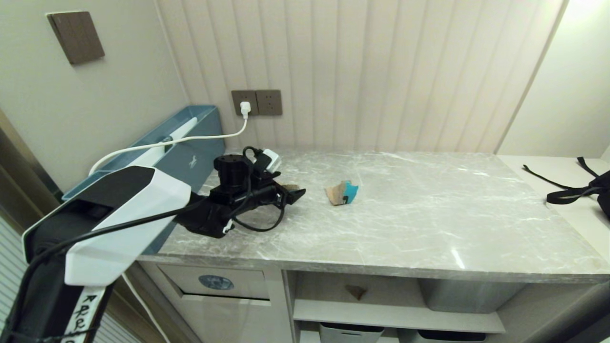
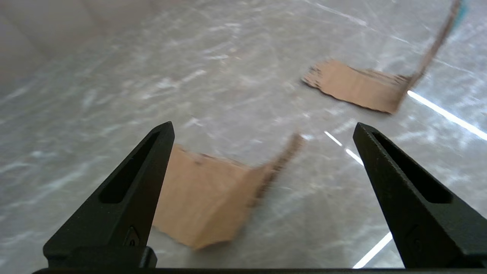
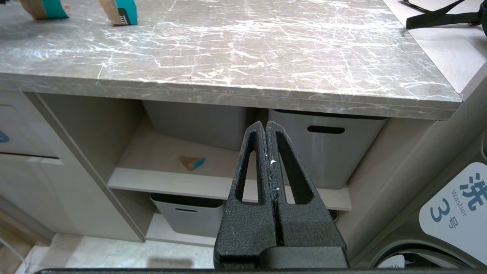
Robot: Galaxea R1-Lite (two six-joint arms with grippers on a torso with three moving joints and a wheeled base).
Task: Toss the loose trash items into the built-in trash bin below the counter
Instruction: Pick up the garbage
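Left gripper [image 2: 262, 131] spread wide, empty, over near torn brown cardboard scrap [image 2: 205, 198] on grey marble counter [image 2: 114, 76]; right gripper [image 3: 266, 127] clenched, parked low

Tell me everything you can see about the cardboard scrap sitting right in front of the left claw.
The near cardboard scrap is torn brown corrugated board with ragged edges, creased so one flap lies flat on the marble-look counter and the other stands up. From the right wrist view its outer face is bright turquoise. It rests on the counter alone, apart from a second scrap farther along. The left claw is open above it, one finger overlapping its edge in view, though contact cannot be confirmed.
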